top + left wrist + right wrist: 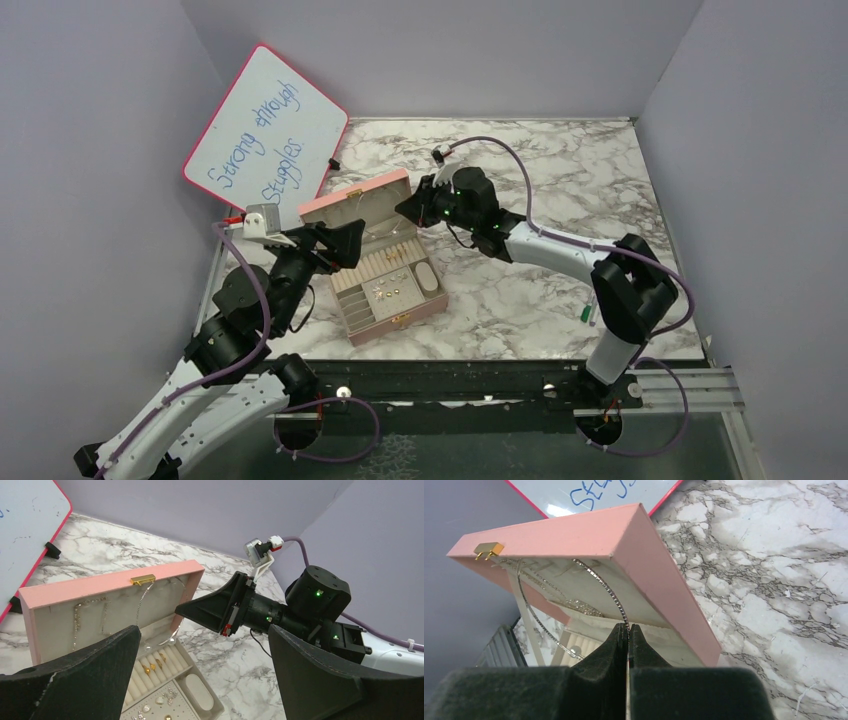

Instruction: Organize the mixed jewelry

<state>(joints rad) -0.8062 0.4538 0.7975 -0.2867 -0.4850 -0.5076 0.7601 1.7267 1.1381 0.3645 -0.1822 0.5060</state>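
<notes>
The pink box sat open on the marble desk, left of centre, with its lid raised and leaning toward the far side. The right hand reached in from the right at the lid's right edge. Its fingers were pinched almost fully together on a thin silver chain. From the fingertips the chain curved up across the pale inner face of the lid toward the gold clasp on the lid's rim. More fine chains hung against that lining.

The left hand hovered just beside the box's left side with its fingers spread as wide as they go and nothing between them.

The gold rings were tucked in the cream padded rolls in the base of the box. The small studs lay in the compartment just nearer.

A red-edged whiteboard with blue handwriting leaned at the far left. A green pen lay on the desk beside the right arm.
</notes>
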